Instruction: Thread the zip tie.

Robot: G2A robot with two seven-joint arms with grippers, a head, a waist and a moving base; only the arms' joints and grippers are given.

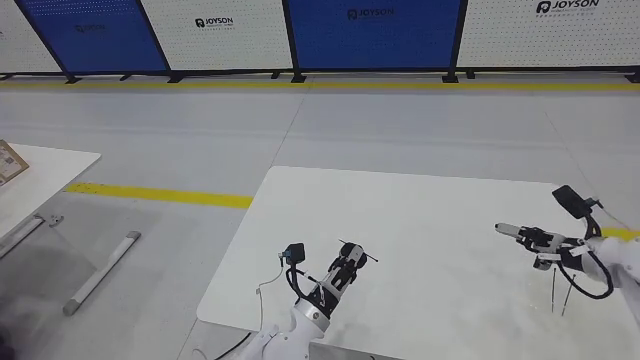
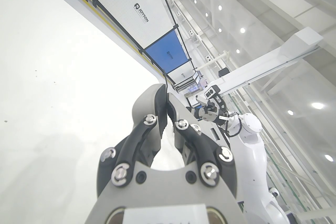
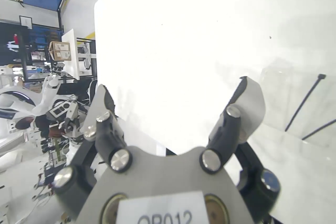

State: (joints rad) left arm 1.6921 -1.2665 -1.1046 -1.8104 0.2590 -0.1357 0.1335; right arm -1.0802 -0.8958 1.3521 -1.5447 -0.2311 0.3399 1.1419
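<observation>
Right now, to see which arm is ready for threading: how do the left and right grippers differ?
The left gripper is shut; the right gripper is open wide. The left gripper pinches a thin black zip tie; the right gripper holds nothing, with loose zip ties lying on the table nearby. Both share the same grey two-finger build.

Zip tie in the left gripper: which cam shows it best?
Left wrist view: the zip tie sticks up close from the shut left gripper. Top view gives only a thin dark line at that gripper. Right wrist view: too far off to tell.
</observation>
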